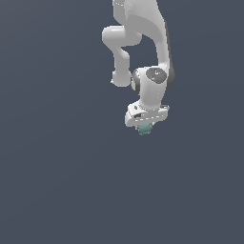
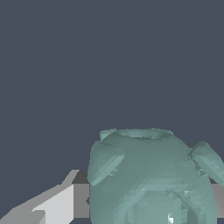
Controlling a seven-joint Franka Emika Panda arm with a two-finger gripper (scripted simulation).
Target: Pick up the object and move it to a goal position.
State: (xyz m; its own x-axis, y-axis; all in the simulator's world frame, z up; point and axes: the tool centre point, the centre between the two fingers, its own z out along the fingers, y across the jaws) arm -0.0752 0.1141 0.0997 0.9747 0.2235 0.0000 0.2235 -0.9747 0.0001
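The object [image 1: 145, 128] is a small teal-green knobbly lump peeking out just below the white hand of the arm in the exterior view. In the wrist view the object [image 2: 151, 179] looms large and fills the space between the fingers. One grey-white finger [image 2: 59, 203] presses against one side of it, and a sliver of the other finger [image 2: 218, 199] shows at the opposite side. My gripper [image 1: 144, 127] is shut on the object, with most of the lump hidden by the hand in the exterior view.
A uniform dark blue-grey ground [image 1: 57, 181] lies all around. The white arm [image 1: 147, 43] comes down from the top of the exterior view.
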